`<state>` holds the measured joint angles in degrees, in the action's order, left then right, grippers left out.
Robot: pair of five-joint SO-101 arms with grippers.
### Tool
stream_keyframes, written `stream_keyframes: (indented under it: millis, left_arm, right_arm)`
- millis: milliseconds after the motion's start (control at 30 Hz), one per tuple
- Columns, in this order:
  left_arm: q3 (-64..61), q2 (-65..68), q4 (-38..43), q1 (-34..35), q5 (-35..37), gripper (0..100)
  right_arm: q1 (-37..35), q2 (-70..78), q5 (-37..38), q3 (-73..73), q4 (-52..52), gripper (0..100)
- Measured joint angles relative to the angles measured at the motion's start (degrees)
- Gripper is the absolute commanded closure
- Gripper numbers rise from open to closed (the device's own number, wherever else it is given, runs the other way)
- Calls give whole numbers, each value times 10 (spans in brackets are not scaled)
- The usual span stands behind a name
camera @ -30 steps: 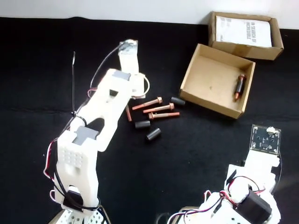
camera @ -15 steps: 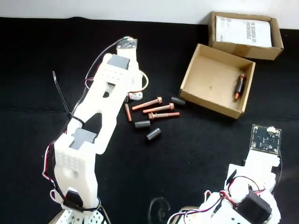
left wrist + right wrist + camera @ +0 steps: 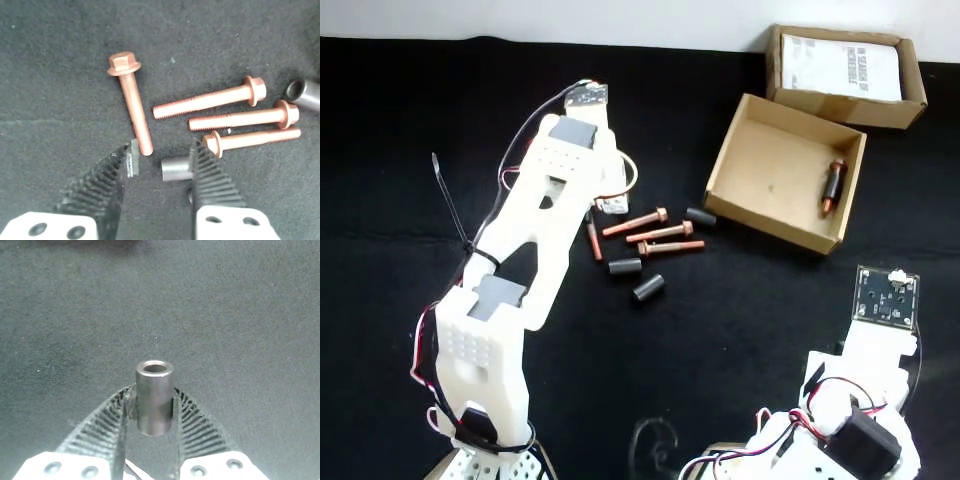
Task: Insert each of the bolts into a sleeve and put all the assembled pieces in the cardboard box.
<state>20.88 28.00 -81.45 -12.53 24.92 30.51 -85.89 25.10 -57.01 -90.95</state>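
Four copper bolts lie on the black cloth: one apart (image 3: 131, 102) (image 3: 592, 240) and three side by side (image 3: 210, 100) (image 3: 660, 233). My left gripper (image 3: 161, 148) hangs open just above them, the tip of the lone bolt between its fingers. A dark sleeve (image 3: 175, 168) (image 3: 625, 267) lies partly hidden behind one finger (image 3: 212, 180). Two more sleeves (image 3: 700, 215) (image 3: 648, 288) lie nearby. My right gripper (image 3: 152, 399) is shut on an upright sleeve (image 3: 155, 385) above bare cloth. The cardboard box (image 3: 740, 150) holds one assembled piece (image 3: 833, 186).
A second cardboard box (image 3: 917, 95) with a printed sheet stands at the back right, behind the first. The left arm (image 3: 555, 200) stretches over the table's left half. The right arm (image 3: 880, 340) sits at the front right.
The left arm has lifted its gripper a little over the bolts, then held nearly still. The right arm has hardly moved.
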Motion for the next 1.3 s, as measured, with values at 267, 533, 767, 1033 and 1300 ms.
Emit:
stream_keyframes:
  millis: [267,533,767,1033,1300]
  left_arm:
    - [0,28,62,28,0,804]
    - [-1,85,73,64,1,804]
    - [-1,112,87,64,0,804]
    - [2,138,127,65,-1,917]
    - [25,146,142,59,2,991]
  right_arm:
    - [0,0,0,0,0,991]
    - [0,0,0,0,0,991]
    - [0,0,0,0,0,991]
    - [0,0,0,0,0,991]
    - [0,0,0,-1,0,991]
